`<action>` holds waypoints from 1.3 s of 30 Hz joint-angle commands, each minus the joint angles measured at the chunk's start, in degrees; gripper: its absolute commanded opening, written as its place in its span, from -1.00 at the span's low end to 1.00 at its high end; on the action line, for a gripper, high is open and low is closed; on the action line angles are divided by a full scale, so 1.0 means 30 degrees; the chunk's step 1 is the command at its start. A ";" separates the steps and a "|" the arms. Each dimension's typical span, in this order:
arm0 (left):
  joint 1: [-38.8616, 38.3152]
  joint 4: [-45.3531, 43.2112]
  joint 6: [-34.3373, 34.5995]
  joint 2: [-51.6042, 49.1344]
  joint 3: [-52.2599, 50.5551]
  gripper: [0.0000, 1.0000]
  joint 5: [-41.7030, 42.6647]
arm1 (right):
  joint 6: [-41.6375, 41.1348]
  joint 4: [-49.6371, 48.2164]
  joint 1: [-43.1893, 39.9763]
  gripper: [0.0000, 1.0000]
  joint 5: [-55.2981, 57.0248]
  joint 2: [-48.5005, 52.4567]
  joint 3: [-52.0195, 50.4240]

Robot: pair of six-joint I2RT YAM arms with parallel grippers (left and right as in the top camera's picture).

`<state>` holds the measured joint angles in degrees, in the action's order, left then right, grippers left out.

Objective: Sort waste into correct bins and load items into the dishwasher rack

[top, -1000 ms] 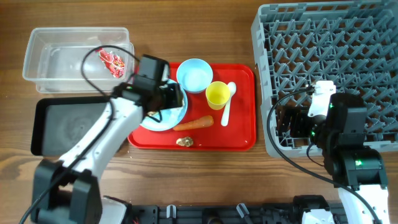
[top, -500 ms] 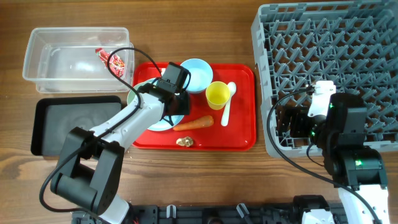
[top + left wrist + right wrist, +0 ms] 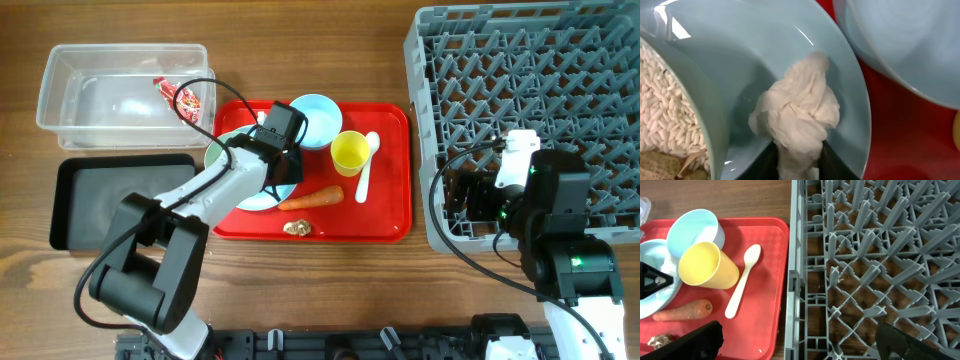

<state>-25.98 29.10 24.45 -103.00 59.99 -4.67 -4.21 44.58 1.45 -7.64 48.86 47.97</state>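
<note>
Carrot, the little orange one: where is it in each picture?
Overhead: the carrot lies mid-picture on the red tray, below the yellow cup.
Left wrist: not in it.
Right wrist: carrot bottom left, below the same cup.
Shared landmark: the red tray.

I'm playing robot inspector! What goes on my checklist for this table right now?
surface: wooden table with a red tray on it.
job's things: wrapper in the clear tub, black tray beside it; bowl, yellow cup, spoon, carrot and brown lump on the red tray; tissue on the plate; rice in a second bowl; rack, no dishes seen in it.
clutter: nothing seen.
grippers: left gripper pinches the tissue; right gripper open, holding nothing, by the rack's edge.
cables: black cable loops over the tub; another cable beside the rack.
surroundings: nothing seen beyond the table.
</note>
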 commanded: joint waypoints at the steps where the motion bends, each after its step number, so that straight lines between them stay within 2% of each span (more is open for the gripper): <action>1: -0.0022 -0.0073 0.0109 -0.0131 -0.0117 -0.87 -0.0262 | 0.0197 -0.0058 -0.0007 0.99 0.0255 0.0036 0.0437; 2: -0.0022 -0.0066 0.0058 -0.0109 -0.0117 -0.92 -0.0262 | 0.0197 -0.0058 -0.0007 1.00 0.0255 0.0036 0.0437; 8: -0.0015 0.0000 -0.0073 0.1137 -0.0109 -0.92 -0.0277 | 0.0197 -0.0058 -0.0007 0.99 0.0255 0.0036 0.0437; 15: 0.0554 -0.0262 -0.0080 0.5319 0.0051 -0.92 -0.0495 | 0.0204 -0.0058 -0.0007 0.99 0.0262 0.0036 0.0437; 17: 0.0911 -0.0597 -0.0087 0.6353 0.0051 -0.92 -0.0954 | 0.0204 -0.0058 -0.0007 0.99 0.0255 0.0036 0.0437; 21: 0.2331 -0.1756 -0.0080 0.7912 0.0044 -0.92 -0.3599 | 0.0204 -0.0066 -0.0007 0.99 0.0255 0.0044 0.0437; 24: 0.3745 -0.2696 -0.0080 0.7919 0.0044 -0.92 -0.4728 | 0.0204 -0.0066 -0.0007 0.99 0.0255 0.0036 0.0437; 34: 0.9034 -0.6149 -0.0066 0.5187 0.0044 -0.90 -0.4743 | 0.0197 -0.0058 -0.0007 1.00 0.0255 0.0036 0.0437; 39: 1.0550 -0.7504 -0.0073 0.3504 0.0044 -0.51 -0.3752 | 0.0189 -0.0044 -0.0007 0.99 0.0255 0.0036 0.0437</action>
<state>3.22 8.36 24.29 -89.54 60.01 -17.50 -4.21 44.58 1.45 -7.64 48.86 47.97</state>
